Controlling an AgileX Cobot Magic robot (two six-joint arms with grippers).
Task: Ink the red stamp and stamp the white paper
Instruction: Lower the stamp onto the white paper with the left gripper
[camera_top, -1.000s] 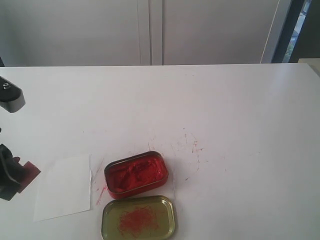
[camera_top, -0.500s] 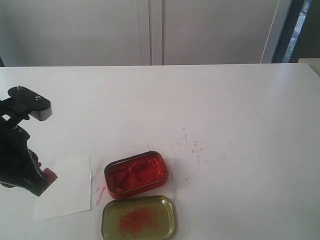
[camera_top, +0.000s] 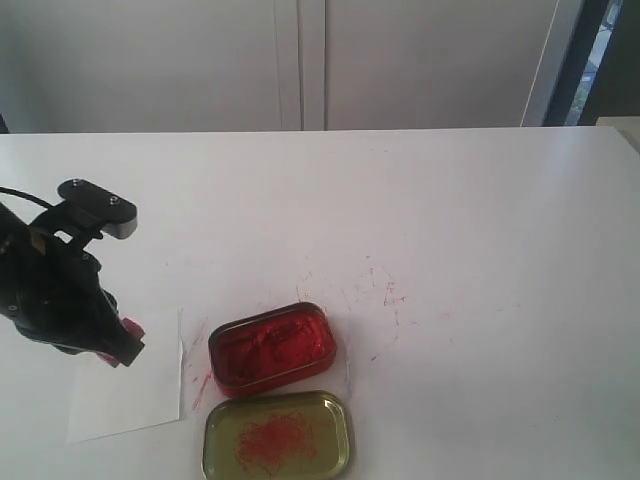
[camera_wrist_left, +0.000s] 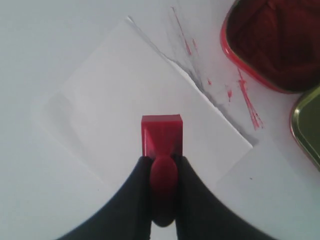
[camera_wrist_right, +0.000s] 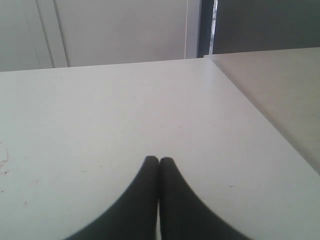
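One red stamp (camera_wrist_left: 161, 134) is pinched by its knobbed handle between the two dark fingers of the left gripper (camera_wrist_left: 162, 161), which is clamped on it. The square base points away from the wrist and sits over the single white paper (camera_wrist_left: 115, 105). In the exterior view the stamp (camera_top: 130, 328) shows just past the gripper (camera_top: 118, 345), above the upper part of the sheet (camera_top: 140, 400); whether the base touches the paper or hangs just above it is hard to tell.

Two tins lie beside the sheet on the white table (camera_top: 450, 220). One is a rounded red tin of ink (camera_top: 272, 348); the other, nearer the camera and touching or nearly touching it, is a shallow gold tray (camera_top: 225, 440) smeared with red. Thin red streaks (camera_wrist_left: 247, 100) mark the table between paper and ink tin.

The right gripper (camera_wrist_right: 159, 165) has its two fingers pressed together, holding nothing, above bare tabletop.
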